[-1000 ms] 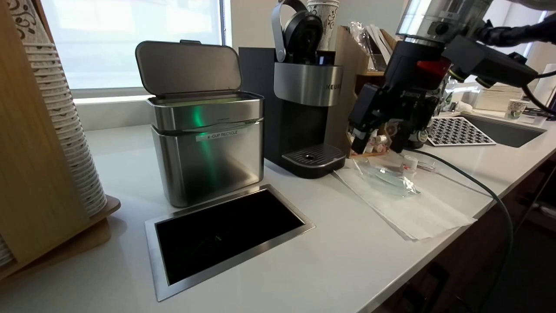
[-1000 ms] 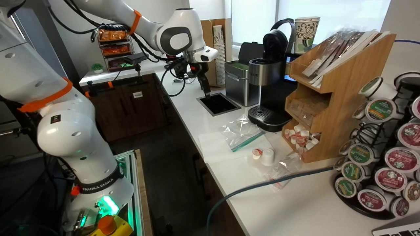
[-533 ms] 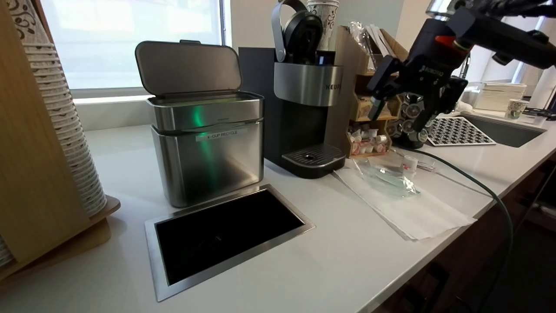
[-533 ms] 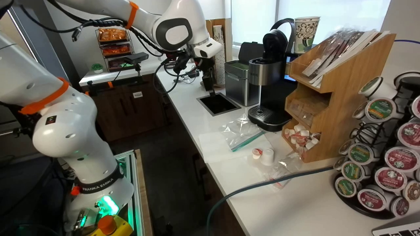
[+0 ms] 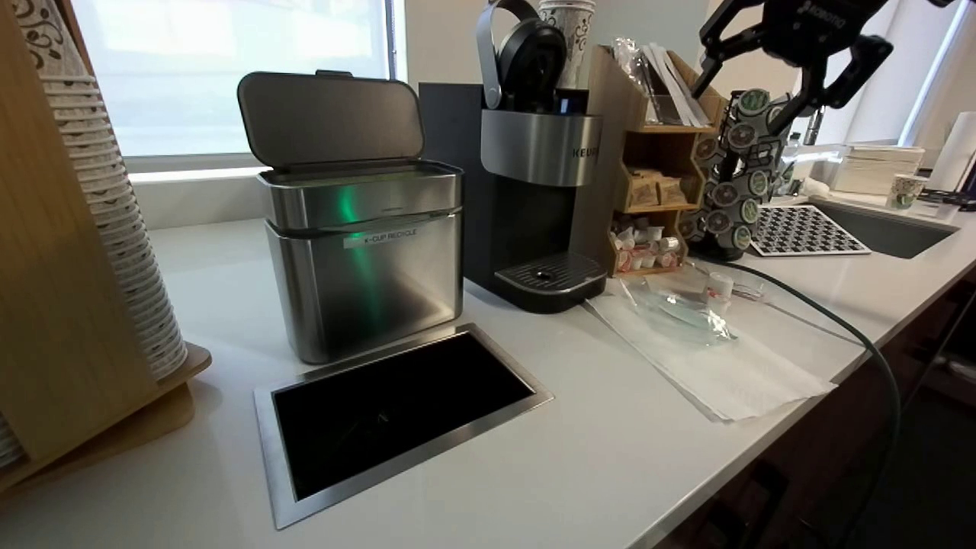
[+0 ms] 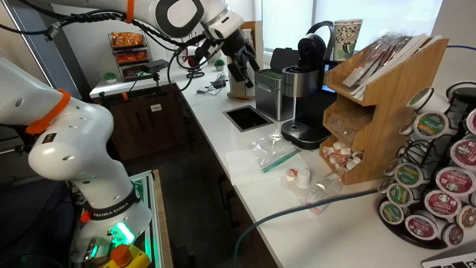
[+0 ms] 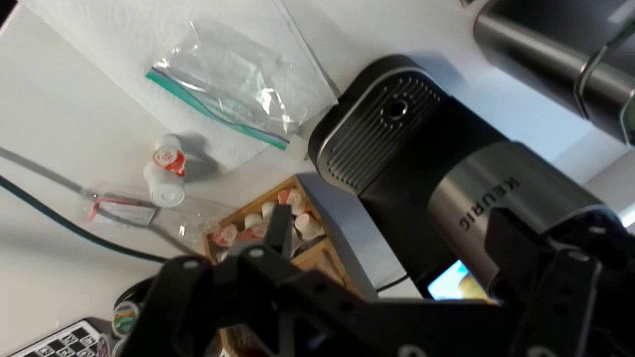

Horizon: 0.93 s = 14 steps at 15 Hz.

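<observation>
- Order of entries: left to right across the wrist view.
- White plastic cup (image 7: 162, 182), with a smaller white cup (image 7: 168, 144) topped by a red-and-white lid just beside it: both on the smooth white worktop (image 7: 54, 114). Judged light, thin-walled, easily dented; best held gently round the sides.
- Clear plastic zip bag (image 7: 238, 89) with a teal seal: lay crumpled on a white paper sheet (image 7: 109, 39); contents not made out. Judged very light, limp, slippery; the stiffer seal looked the surest place to pinch.
- Tan wooden organiser (image 7: 320, 250): small white tubs (image 7: 307, 224) filled its lower tray.
- Black two-fingered claw (image 7: 392, 215): fingers spread wide, nothing between them. Hung above the worktop, no contact seen in any view; nearest object could not be told.
- Black-and-silver coffee maker (image 7: 466, 191) marked KEURIG: upright, partly overlapped by a claw finger here. Judged heavy, rigid, smooth-cased, body too broad for a firm grasp; its curved grey handle (image 5: 488, 57), raised on top, offered a narrower hold.
- Brushed-steel box (image 7: 536, 54): far right, beside the coffee maker.
</observation>
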Each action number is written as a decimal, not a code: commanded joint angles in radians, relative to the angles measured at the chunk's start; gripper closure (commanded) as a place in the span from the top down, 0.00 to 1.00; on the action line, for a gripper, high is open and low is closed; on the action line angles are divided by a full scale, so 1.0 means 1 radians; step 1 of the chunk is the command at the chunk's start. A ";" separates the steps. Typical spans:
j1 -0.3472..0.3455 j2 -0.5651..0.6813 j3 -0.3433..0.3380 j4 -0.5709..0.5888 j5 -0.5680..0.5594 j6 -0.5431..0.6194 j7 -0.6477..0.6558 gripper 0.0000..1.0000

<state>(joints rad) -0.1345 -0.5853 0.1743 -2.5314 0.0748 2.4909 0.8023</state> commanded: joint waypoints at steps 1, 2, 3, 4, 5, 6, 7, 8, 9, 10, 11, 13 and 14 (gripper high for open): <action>-0.082 -0.011 0.030 0.047 -0.067 0.033 0.093 1.00; -0.096 -0.003 0.030 0.070 -0.080 0.039 0.104 1.00; -0.118 0.009 0.035 0.095 -0.102 0.049 0.122 1.00; -0.129 0.018 0.035 0.117 -0.115 0.055 0.130 1.00; -0.145 0.030 0.037 0.141 -0.131 0.067 0.142 1.00; -0.152 0.040 0.034 0.162 -0.141 0.073 0.145 1.00; -0.160 0.056 0.033 0.188 -0.151 0.078 0.150 1.00; -0.166 0.070 0.033 0.210 -0.159 0.082 0.154 1.00; -0.169 0.089 0.032 0.236 -0.168 0.073 0.155 1.00; -0.137 0.041 0.005 0.188 -0.149 0.060 0.125 1.00; -0.139 0.056 0.004 0.208 -0.155 0.060 0.127 1.00; -0.139 0.077 0.002 0.230 -0.159 0.060 0.128 1.00; -0.138 0.083 0.002 0.233 -0.159 0.060 0.129 1.00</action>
<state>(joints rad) -0.2933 -0.5048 0.1949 -2.3013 -0.0696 2.5544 0.9226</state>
